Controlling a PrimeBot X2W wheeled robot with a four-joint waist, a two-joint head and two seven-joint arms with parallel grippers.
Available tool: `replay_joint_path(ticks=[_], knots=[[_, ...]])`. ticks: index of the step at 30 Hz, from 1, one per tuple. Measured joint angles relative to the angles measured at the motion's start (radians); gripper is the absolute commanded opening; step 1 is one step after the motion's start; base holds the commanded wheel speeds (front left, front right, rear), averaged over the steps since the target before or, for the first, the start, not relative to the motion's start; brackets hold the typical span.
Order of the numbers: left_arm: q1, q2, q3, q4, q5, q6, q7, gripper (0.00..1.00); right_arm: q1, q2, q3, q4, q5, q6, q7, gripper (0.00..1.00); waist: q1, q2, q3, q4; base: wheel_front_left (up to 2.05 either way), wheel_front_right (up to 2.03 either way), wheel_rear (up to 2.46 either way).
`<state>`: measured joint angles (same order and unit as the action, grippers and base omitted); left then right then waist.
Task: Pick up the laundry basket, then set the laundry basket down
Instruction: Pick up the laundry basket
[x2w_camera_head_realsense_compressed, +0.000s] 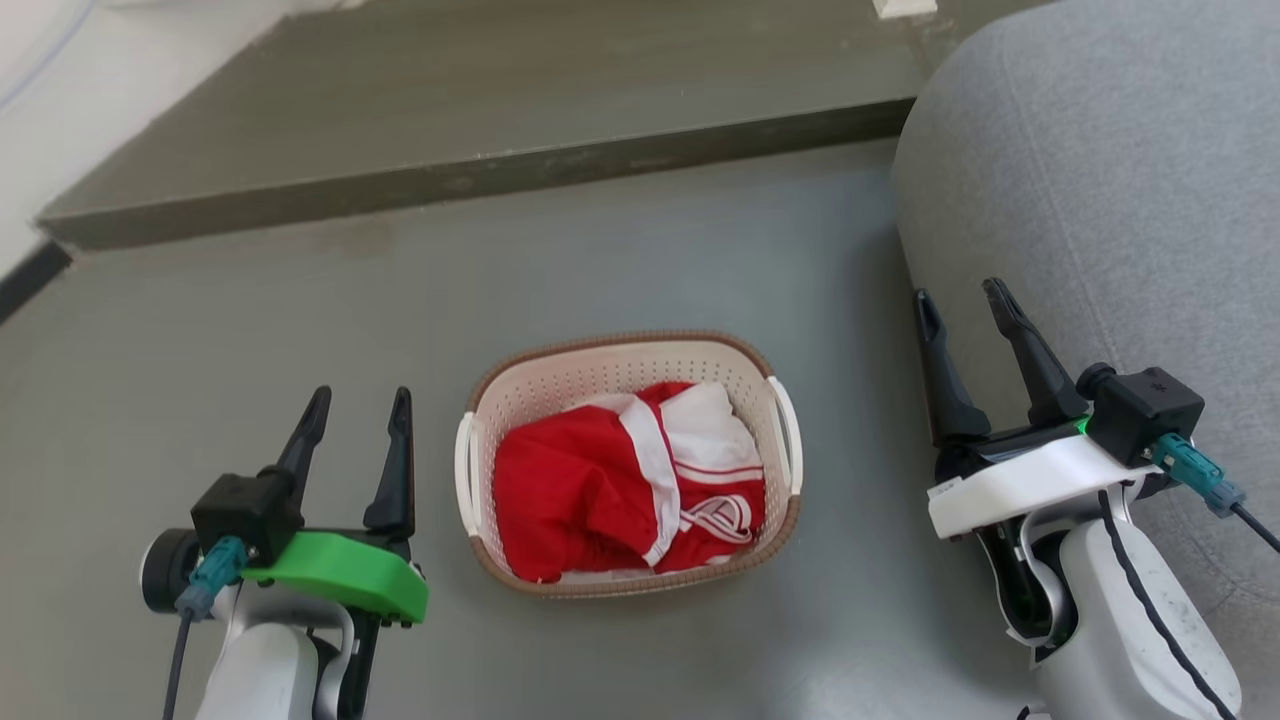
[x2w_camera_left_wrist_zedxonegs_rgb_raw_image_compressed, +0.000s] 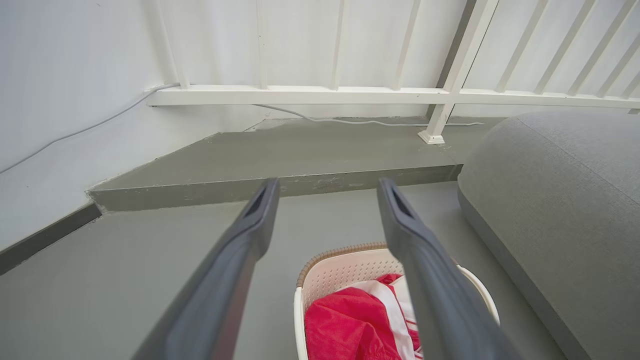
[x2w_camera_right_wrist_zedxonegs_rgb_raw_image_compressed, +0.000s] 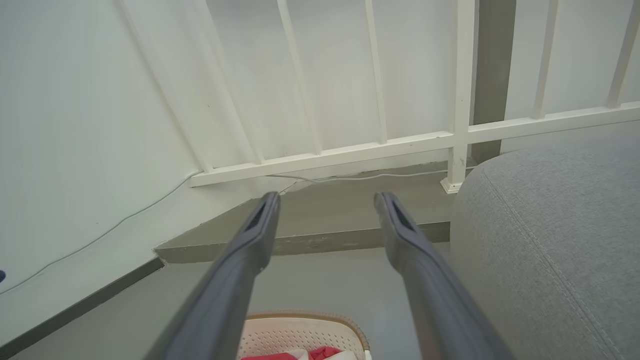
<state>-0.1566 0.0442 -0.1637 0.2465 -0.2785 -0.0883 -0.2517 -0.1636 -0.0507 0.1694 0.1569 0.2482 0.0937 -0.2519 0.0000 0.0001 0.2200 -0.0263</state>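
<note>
The laundry basket (x2w_camera_head_realsense_compressed: 600, 375) sits on the grey floor (x2w_camera_head_realsense_compressed: 300, 320) at the centre of the head view. It holds a red-and-white garment (x2w_camera_head_realsense_compressed: 570, 490) whose white emblem (x2w_camera_head_realsense_compressed: 720, 517) is too small to read. The left gripper (x2w_camera_head_realsense_compressed: 361, 395) at lower left and the right gripper (x2w_camera_head_realsense_compressed: 958, 292) at right flank it, fingers spread, not touching it.

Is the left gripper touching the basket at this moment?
Apart. The head view shows a strip of bare floor between the left gripper and the basket; its jaws stand open.
</note>
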Motion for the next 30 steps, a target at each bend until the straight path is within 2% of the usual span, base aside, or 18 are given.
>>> replay_joint_path(ticks=[16,19,30], knots=[[-0.118,-0.003,-0.001,0.044,-0.017,-0.016,0.000,1.00,-0.073,0.000,-0.002,0.027,0.017,-0.036,0.000,1.00,0.0000,0.0000,0.144,0.003,0.00,0.00,0.00],[-0.139,-0.003,-0.002,0.053,-0.024,-0.017,0.000,1.00,-0.090,0.000,-0.002,0.046,0.016,-0.052,0.000,1.00,0.0001,0.0000,0.173,0.004,0.00,0.00,0.00],[-0.231,-0.007,0.017,0.076,-0.036,-0.026,0.000,1.00,-0.162,-0.002,0.024,0.080,0.015,-0.069,-0.001,1.00,0.0001,0.0000,0.288,0.004,0.00,0.00,0.00]])
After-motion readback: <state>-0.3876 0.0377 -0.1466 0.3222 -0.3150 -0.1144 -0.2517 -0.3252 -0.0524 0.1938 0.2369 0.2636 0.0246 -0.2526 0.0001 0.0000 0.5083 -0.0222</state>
